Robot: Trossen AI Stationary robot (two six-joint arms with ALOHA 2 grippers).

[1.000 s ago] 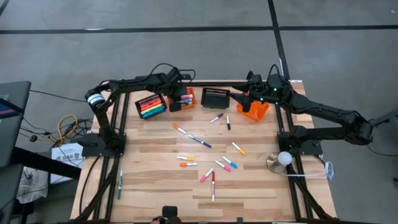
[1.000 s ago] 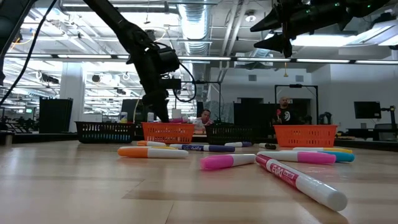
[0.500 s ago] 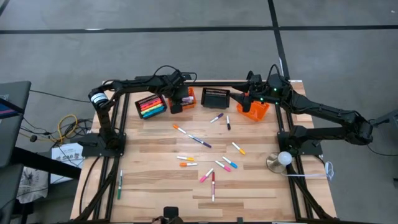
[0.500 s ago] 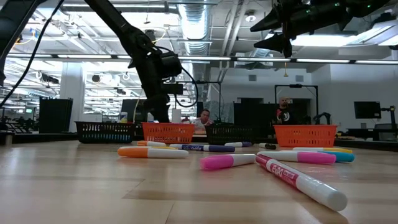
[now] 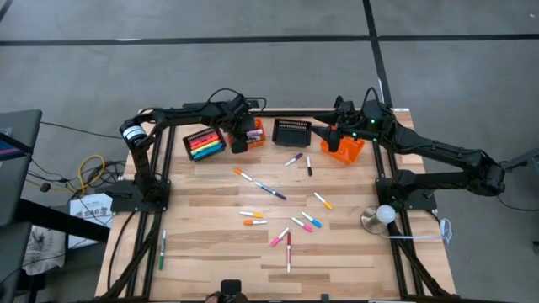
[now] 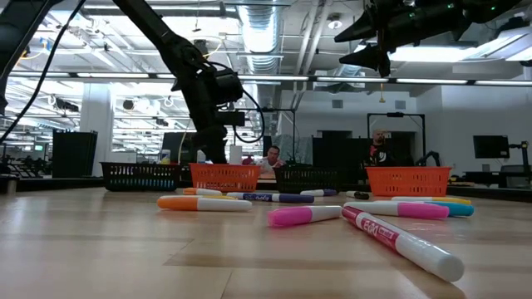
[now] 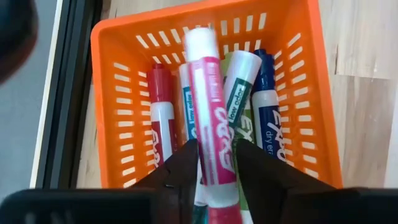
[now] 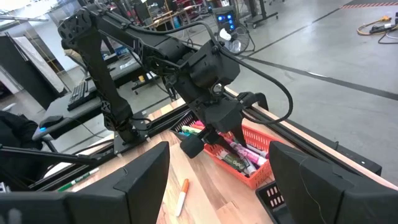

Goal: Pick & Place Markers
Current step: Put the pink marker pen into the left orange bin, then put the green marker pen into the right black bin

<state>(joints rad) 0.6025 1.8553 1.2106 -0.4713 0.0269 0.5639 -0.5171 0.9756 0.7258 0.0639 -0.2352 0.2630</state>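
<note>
My left gripper [image 5: 240, 140] [image 7: 216, 146] points steeply down into an orange basket [image 5: 253, 131] [image 7: 205, 12] at the table's far edge. Its fingers are parted on either side of a pink marker [image 7: 208, 93]. That marker lies on top of the red, green and blue markers [image 7: 264, 106] in the basket. Several more markers [image 5: 278, 210] lie scattered on the wooden table. My right gripper [image 5: 334, 136] [image 8: 224, 186] hangs open and empty high over a second orange basket [image 5: 347, 150]. My left gripper has one finger [image 7: 183, 168] on each side of the pink marker's barrel [image 7: 216, 158], near its close end, coming from above and pointing along the marker. The marker rests on the other markers in the basket. I cannot tell whether the fingers touch it.
A black basket [image 5: 205, 143] full of coloured markers stands left of the orange one, and another black basket [image 5: 292, 131] stands to its right. A white ball on a round base [image 5: 385, 213] sits at the right edge. People show in the room beyond [image 6: 379, 149].
</note>
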